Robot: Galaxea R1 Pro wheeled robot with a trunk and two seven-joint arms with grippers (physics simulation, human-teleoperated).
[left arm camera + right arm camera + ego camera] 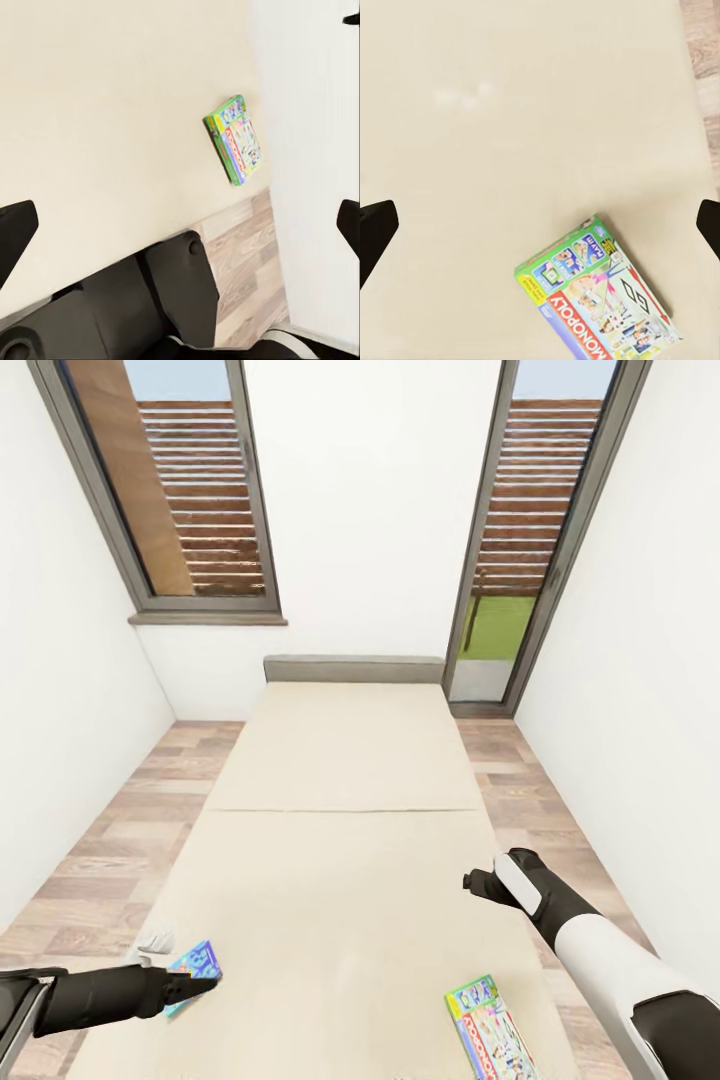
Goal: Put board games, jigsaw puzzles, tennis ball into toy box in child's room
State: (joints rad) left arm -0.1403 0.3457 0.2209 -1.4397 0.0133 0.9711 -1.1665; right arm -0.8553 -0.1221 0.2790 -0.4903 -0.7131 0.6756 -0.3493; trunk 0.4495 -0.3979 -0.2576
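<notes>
Two board games lie on the cream bed. A blue one rests at the bed's near left edge, and my left gripper hovers just over its near side. The left wrist view shows its fingertips spread wide, so it is open and empty. The other is a green Monopoly box at the near right, also seen flat on the bed and across the bed. My right gripper hangs open above the bed, farther along than the Monopoly box, with nothing between its fingers.
Wooden floor runs along both sides of the bed between white walls. A grey headboard stands at the far end, with tall windows on each side. A small white part of my left gripper's wrist shows by the blue game.
</notes>
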